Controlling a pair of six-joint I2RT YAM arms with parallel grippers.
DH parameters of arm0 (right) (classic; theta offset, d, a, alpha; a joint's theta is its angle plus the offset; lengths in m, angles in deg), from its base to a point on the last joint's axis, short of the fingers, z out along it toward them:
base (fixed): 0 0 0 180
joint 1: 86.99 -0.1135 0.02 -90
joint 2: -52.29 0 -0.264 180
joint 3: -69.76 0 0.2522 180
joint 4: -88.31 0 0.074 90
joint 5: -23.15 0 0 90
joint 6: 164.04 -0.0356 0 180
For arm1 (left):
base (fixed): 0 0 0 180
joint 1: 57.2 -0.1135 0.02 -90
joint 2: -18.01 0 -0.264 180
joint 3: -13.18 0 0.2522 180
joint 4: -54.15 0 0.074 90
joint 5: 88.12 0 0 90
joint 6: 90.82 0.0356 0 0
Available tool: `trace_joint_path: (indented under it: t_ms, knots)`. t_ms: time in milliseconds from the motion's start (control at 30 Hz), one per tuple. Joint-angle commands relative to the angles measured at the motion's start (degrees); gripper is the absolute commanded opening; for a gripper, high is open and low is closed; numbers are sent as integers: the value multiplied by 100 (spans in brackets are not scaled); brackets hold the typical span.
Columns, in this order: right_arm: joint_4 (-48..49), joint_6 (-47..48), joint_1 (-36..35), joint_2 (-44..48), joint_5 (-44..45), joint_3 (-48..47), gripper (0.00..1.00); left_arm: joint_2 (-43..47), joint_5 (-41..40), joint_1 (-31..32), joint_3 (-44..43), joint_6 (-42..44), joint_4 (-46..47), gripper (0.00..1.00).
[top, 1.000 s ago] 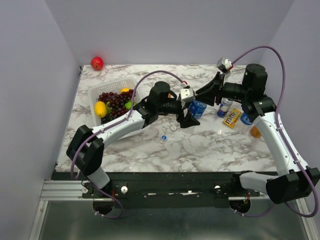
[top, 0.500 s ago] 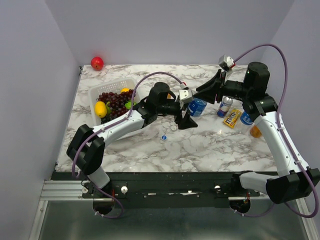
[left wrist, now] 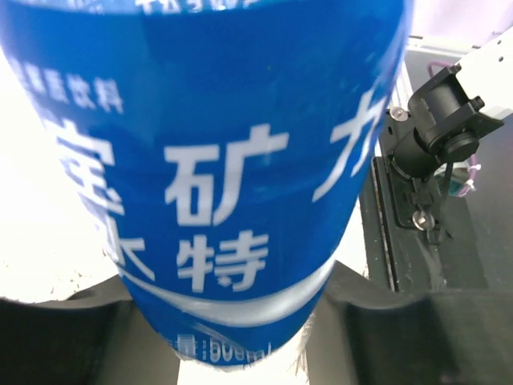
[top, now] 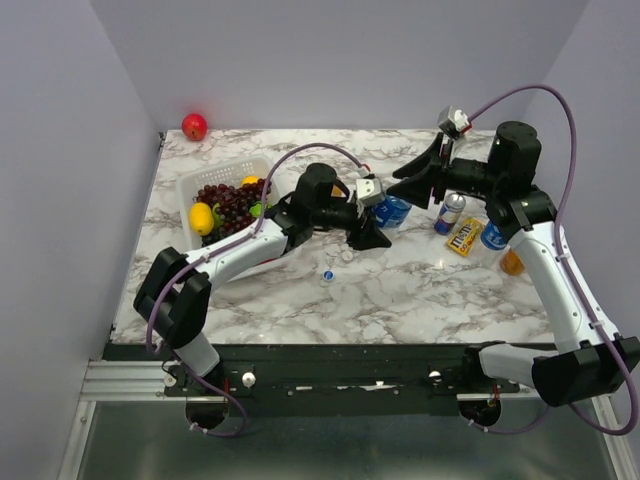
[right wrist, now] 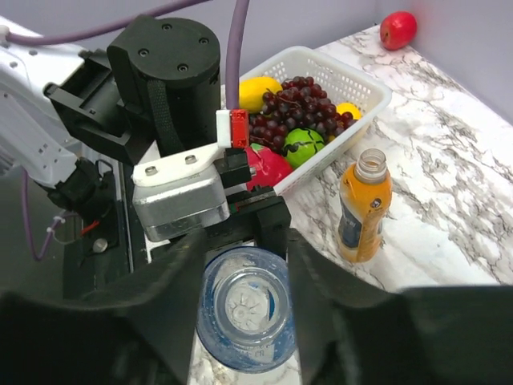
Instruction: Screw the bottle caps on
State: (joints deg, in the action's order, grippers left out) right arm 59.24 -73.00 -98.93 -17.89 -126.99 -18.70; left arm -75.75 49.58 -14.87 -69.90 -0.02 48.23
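Observation:
A clear bottle with a blue label (top: 394,212) is held in the air above mid table. My left gripper (top: 374,230) is shut on its body, and the label (left wrist: 216,160) fills the left wrist view, with the dark fingers (left wrist: 48,337) against both sides. My right gripper (right wrist: 243,309) hangs open over the bottle's top (right wrist: 247,309), its fingers apart on either side. Whether a cap sits on that top I cannot tell. A white cap (top: 347,256) and a blue cap (top: 328,276) lie loose on the table. An uncapped orange bottle (right wrist: 362,208) stands beside the basket.
A white basket (top: 192,184) of grapes and other fruit sits at the left, with a red apple (top: 194,126) in the back corner. At the right stand a red-blue can (top: 452,212), a yellow candy packet (top: 463,236), another blue-label bottle (top: 491,238) and an orange bottle (top: 511,264).
My left gripper has shut on the blue-label bottle. My right gripper has opened above the bottle's top and shifted slightly back.

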Motion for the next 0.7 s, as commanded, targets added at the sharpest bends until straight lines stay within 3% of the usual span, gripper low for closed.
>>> trace_joint_path:
  t_ms: [0, 167, 267, 300, 400, 433, 500, 667]
  knots:
    - [29, -8, -18, 135, 388, -911, 66, 322, 292, -479, -38, -210, -229, 44]
    - [-94, 598, -27, 83, 311, -1355, 80, 1225, 266, -1226, 164, 278, -1088, 42]
    - [-1006, 1677, -62, -258, -304, -1302, 80, 1744, -49, -1455, 121, 1053, -1898, 38]
    - [-1714, 2403, -141, -373, -375, -1293, 78, 1868, -207, -1499, 129, 1263, -2117, 36]
    - [-2676, 3976, -878, -681, 290, -961, 74, 2343, -463, -1604, 243, 1274, -2190, 22]
    - [-2635, 4253, -1106, -665, 814, -742, 74, 2440, -559, -1622, 278, 1143, -2172, 12]
    - [-2303, 4745, -1678, -647, 1213, -32, 71, 2695, -560, -1771, 384, 836, -2042, 8]
    - [-2003, 5371, -2530, -1322, 1777, 447, 63, 3187, -717, -2105, 656, 158, -1803, 1]
